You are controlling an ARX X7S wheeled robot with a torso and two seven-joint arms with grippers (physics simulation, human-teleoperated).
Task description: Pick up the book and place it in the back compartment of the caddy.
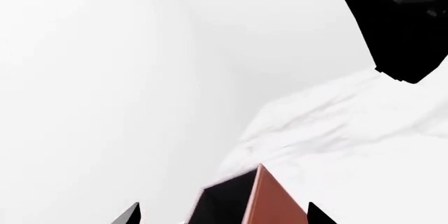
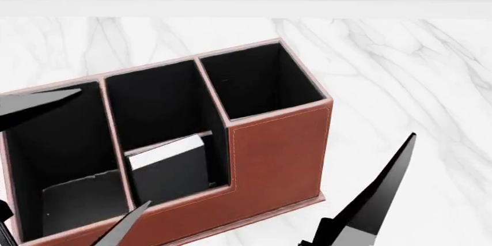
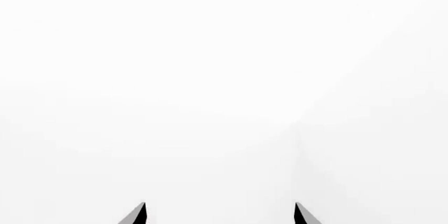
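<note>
The reddish-brown caddy [image 2: 277, 154] fills the head view on a white marble table [image 2: 400, 56]. The black book [image 2: 173, 171], white page edges up, stands inside the small middle pocket behind the low cut-down wall, which is the front compartment [image 2: 219, 168]. Nothing grips the book. My left gripper [image 2: 115, 147] hangs open above the caddy, one finger over the long pocket and one near the front rim. In the left wrist view that gripper [image 1: 222, 214] stands open around a caddy corner [image 1: 269, 200]. My right gripper [image 3: 218, 214] is open and holds nothing.
The tall square end pocket [image 2: 261, 79] lies at the far right of the caddy. The long pocket [image 2: 46, 159] at the left shows a dark flat panel [image 2: 77, 200] low inside. One right finger [image 2: 381, 191] slants up beside the caddy's right end. A black arm part [image 1: 406, 24] hangs over the marble.
</note>
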